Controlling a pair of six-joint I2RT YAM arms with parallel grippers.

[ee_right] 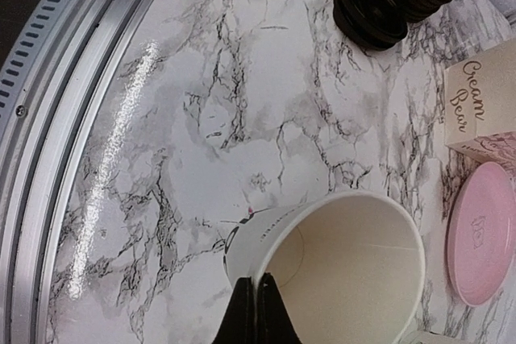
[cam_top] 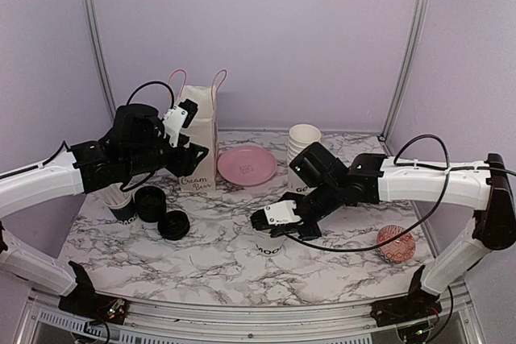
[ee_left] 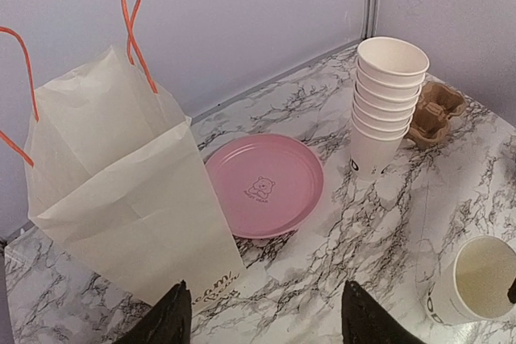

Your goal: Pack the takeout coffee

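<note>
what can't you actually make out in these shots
- Top view: cup under the left arm, mostly covered by it.
- Top view: rim of the open cup, hidden under the right gripper.
- Left wrist view: carrier, half behind the cup stack.
- Top view: pink round thing by the right arm, too small to identify.
- Left wrist view: bag inside, walls block it.

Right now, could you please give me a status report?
Left end effector open beside paper bag. Right end effector shut on rim of lidless cup. Black lids not yet fitted; no obstruction seen.
</note>
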